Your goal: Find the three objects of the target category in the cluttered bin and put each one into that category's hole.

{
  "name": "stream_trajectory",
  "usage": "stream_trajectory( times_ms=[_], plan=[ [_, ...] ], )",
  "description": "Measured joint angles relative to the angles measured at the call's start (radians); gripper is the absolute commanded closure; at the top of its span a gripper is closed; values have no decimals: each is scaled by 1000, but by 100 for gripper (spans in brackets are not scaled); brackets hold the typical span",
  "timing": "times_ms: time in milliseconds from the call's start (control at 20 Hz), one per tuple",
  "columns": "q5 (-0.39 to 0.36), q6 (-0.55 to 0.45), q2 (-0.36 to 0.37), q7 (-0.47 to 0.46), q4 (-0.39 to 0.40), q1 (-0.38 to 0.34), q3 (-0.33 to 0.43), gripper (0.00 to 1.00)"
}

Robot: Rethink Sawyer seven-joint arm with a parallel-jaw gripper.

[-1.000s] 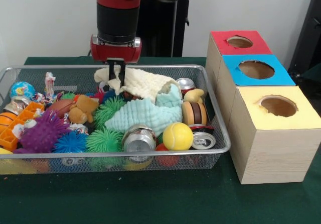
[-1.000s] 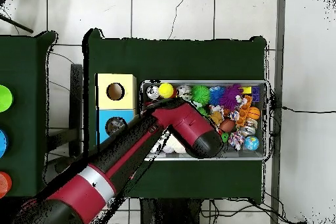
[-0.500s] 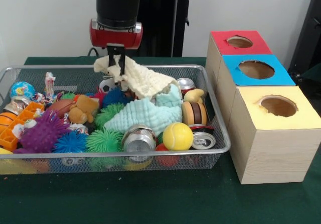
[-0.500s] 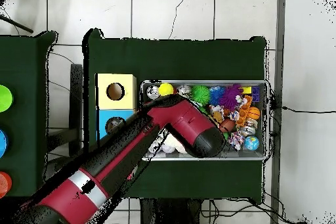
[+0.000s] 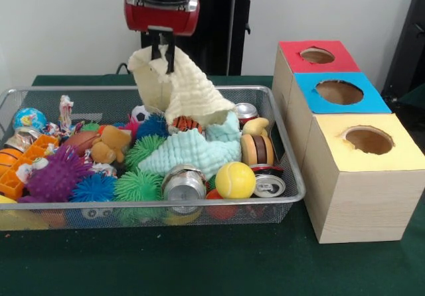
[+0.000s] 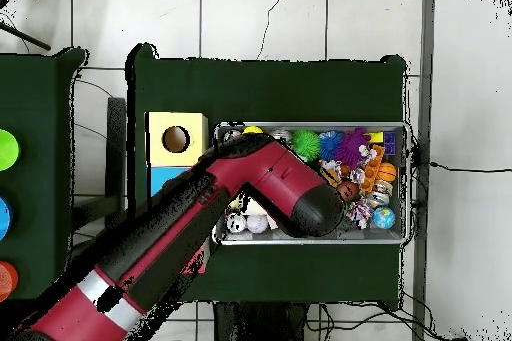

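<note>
My gripper (image 5: 162, 52) is shut on the top of a pale yellow cloth (image 5: 180, 91), which hangs from it above the wire bin (image 5: 279, 143), its lower end still draped on the clutter. A light green cloth (image 5: 192, 151) lies in the bin's middle just below it. To the right stands a row of boxes with holes: red (image 5: 317, 56), blue (image 5: 339, 91) and yellow (image 5: 368, 140). In the overhead view the red arm (image 6: 250, 207) covers the gripper and the cloth; the yellow box (image 6: 176, 139) shows beside the bin (image 6: 400, 137).
The bin holds spiky rubber balls (image 5: 136, 184), a purple spiky ball (image 5: 54, 175), drink cans (image 5: 183, 184), a yellow tennis ball (image 5: 235, 180), a toy burger (image 5: 257, 150), a plush bear (image 5: 109, 143), a globe ball (image 5: 29, 119) and orange toys (image 5: 20, 166).
The gripper has risen steadily with the yellow cloth in it, pulling the cloth up off the pile. A small striped toy and a football toy now show beneath it.
</note>
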State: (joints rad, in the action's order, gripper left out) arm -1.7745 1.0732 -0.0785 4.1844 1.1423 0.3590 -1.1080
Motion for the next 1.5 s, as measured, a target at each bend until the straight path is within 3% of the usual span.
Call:
stream_trajectory(
  times_ms=[950, 1500],
  plan=[
    [-75, 279, 124, 41, -57, 5, -196, 100],
    [-75, 290, 133, 41, -61, -1, -222, 100]
  ],
)
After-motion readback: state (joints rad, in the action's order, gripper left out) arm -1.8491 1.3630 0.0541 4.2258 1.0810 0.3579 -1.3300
